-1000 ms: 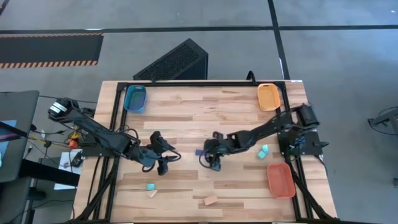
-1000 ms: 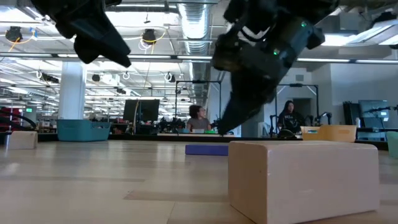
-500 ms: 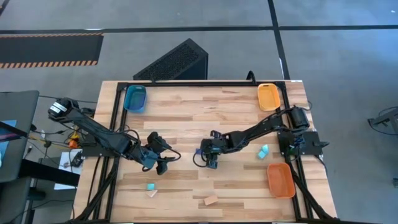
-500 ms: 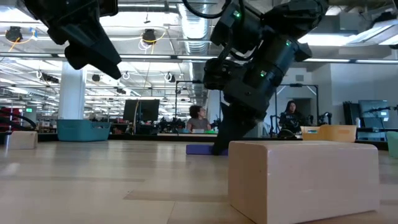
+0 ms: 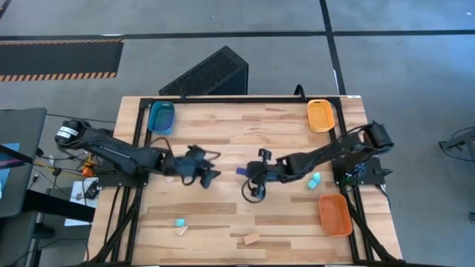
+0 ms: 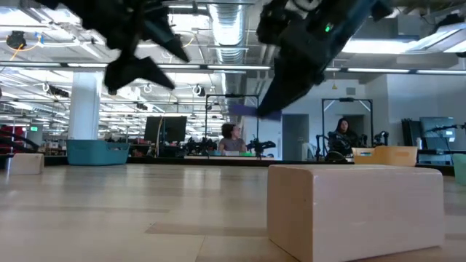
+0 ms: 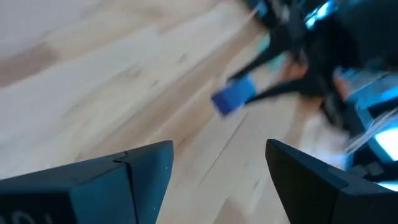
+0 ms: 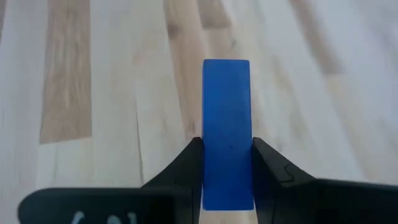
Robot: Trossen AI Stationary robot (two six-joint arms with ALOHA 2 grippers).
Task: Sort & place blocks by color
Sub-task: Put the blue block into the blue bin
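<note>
Now the dark blue block (image 8: 227,134) is seen clamped between the fingers of the right gripper (image 5: 247,172) and lifted clear of the table (image 5: 245,133), near its centre; in the low view the block (image 6: 244,110) hangs well above the wood; grip looks centred across the narrow sides, w/ much of the block's length sticking out past the fingertips. The left gripper (image 5: 211,166) is held w/ jaws apart and nothing between them, left of centre, facing the right arm's load; the two are near each other.

Other blocks: a cyan cube (image 5: 314,180) sits right of the right gripper; another cyan cube (image 5: 179,222) w/ a tan piece (image 5: 182,231) just beside it at near left; a tan block (image 5: 251,239) near the front edge. Blue tray (image 5: 161,117) is at far left, yellow-orange tray (image 5: 320,116) far right, orange tray (image 5: 335,213) near right.

Risks, as judged: block could pivot or slip if swung fast, since the overhang gives leverage; the route to the blue tray crosses the left arm's space, so a clash is possible if that arm isn't cleared; a release too high above the tray could let the block bounce out.
</note>
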